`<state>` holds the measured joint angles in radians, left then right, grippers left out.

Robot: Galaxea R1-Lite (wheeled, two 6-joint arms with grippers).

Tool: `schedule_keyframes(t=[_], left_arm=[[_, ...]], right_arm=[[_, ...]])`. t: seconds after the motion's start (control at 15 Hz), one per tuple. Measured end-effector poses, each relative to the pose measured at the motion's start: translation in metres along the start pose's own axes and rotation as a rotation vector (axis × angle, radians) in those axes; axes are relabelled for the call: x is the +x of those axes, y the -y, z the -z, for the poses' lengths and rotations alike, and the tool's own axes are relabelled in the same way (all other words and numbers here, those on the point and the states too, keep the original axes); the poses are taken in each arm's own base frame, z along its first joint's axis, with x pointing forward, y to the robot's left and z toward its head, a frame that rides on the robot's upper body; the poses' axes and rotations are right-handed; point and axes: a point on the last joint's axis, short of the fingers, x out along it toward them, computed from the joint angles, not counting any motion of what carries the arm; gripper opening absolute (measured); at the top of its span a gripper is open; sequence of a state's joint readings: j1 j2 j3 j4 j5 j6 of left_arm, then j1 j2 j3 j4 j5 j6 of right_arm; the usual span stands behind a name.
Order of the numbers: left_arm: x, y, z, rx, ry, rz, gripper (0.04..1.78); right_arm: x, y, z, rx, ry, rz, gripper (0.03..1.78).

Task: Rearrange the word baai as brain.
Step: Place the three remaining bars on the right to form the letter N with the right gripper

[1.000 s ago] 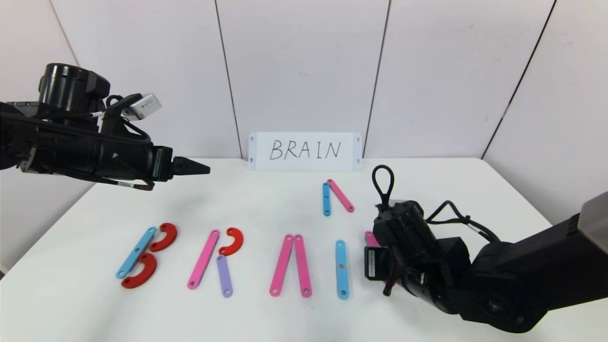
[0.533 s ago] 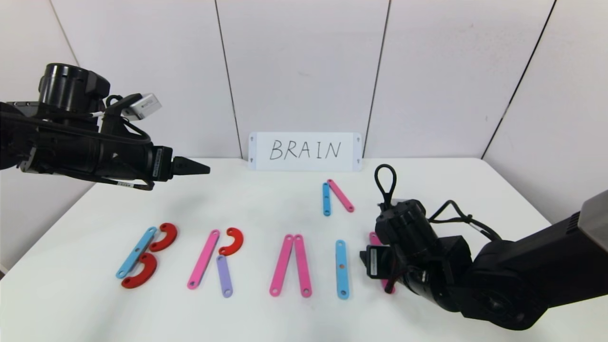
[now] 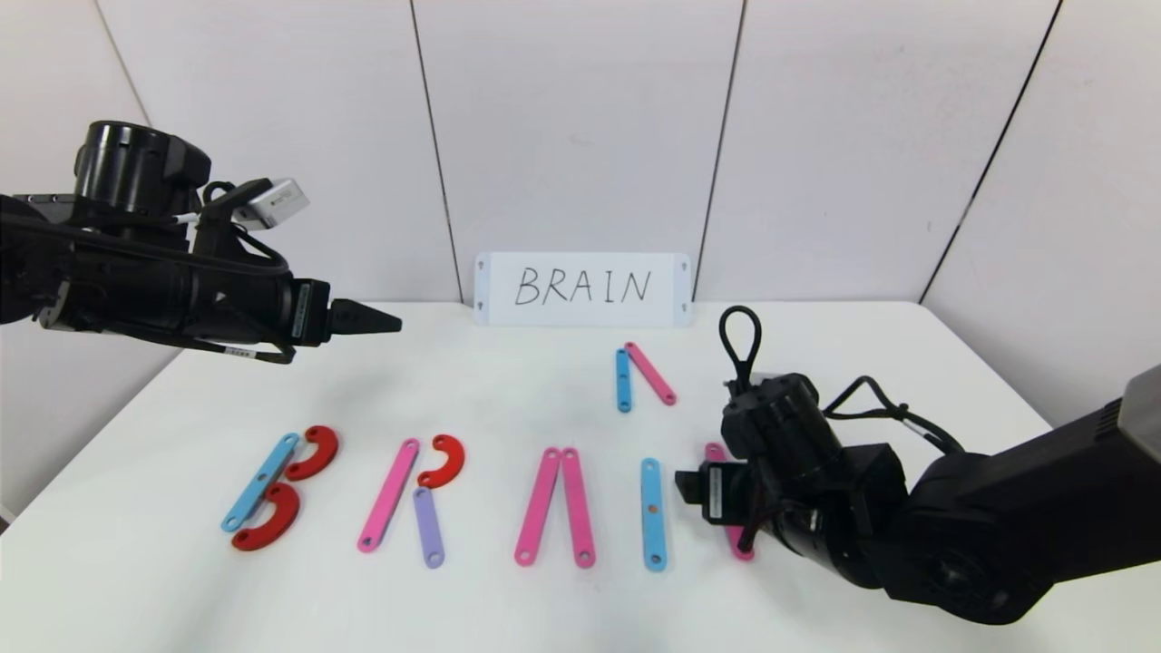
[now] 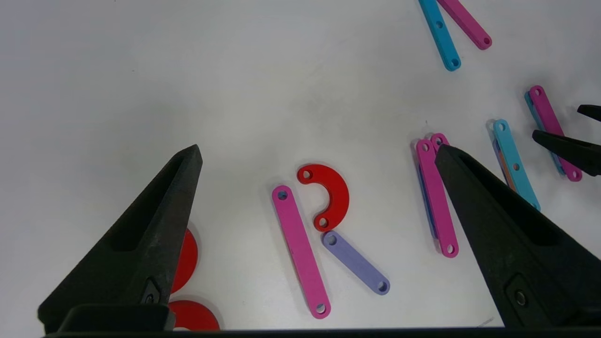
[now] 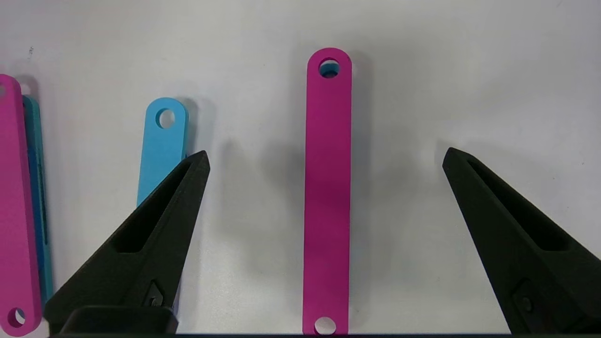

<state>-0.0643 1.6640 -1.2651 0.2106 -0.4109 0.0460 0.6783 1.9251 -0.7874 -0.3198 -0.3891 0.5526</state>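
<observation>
1. Right pincer (image 5: pixel 326 159) low over the bench (image 3: pixel 508 617), jaws wide apart, gripping nothing. A pink bar (image 5: pixel 327 188) lies flat on the bench midway between its tips, touching neither; a light-blue piece shows through the bar's end hole, so it seems to sit on another piece.
2. Just left of the pincer: light-blue bar (image 3: pixel 652 513) standing alone, reads as I. Judgement: the pink bar is the first stroke of N, so N is started, not finished.
3. Further left in the same row: A (image 3: pixel 555 506) as two pink bars with no crossbar visible, R (image 3: pixel 413 499) from pink bar, red curve and lilac leg, B (image 3: pixel 277 490) from blue bar and two red curves. B, R, A, I look placed.
4. Beyond the pincer, toward the BRAIN card (image 3: pixel 582 288): spare blue bar (image 3: pixel 623 380) and spare pink bar (image 3: pixel 650 373), touching at the far end. Probably the remaining N strokes.
5. Left pincer (image 3: pixel 385 320) parked high off to the left, jaws wide apart, empty.
</observation>
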Motion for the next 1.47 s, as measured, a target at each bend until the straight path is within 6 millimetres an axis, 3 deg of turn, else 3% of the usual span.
schedule_keyframes(t=[0.2, 0.53, 0.8, 1.47], left_arm=[[0.0, 0.0, 0.0, 0.0, 0.0, 0.0, 1.73], [0.0, 0.0, 0.0, -0.001, 0.001, -0.001, 1.73], [0.0, 0.0, 0.0, -0.001, 0.003, -0.001, 1.73], [-0.001, 0.0, -0.001, 0.0, 0.005, -0.001, 1.73]], right_arm=[[-0.002, -0.005, -0.013, -0.011, 0.034, -0.02, 1.74], [-0.003, -0.026, -0.054, -0.102, 0.123, -0.078, 1.74], [0.015, -0.046, -0.077, -0.139, 0.162, -0.116, 1.74], [0.072, -0.073, -0.083, -0.174, 0.155, -0.189, 1.74]])
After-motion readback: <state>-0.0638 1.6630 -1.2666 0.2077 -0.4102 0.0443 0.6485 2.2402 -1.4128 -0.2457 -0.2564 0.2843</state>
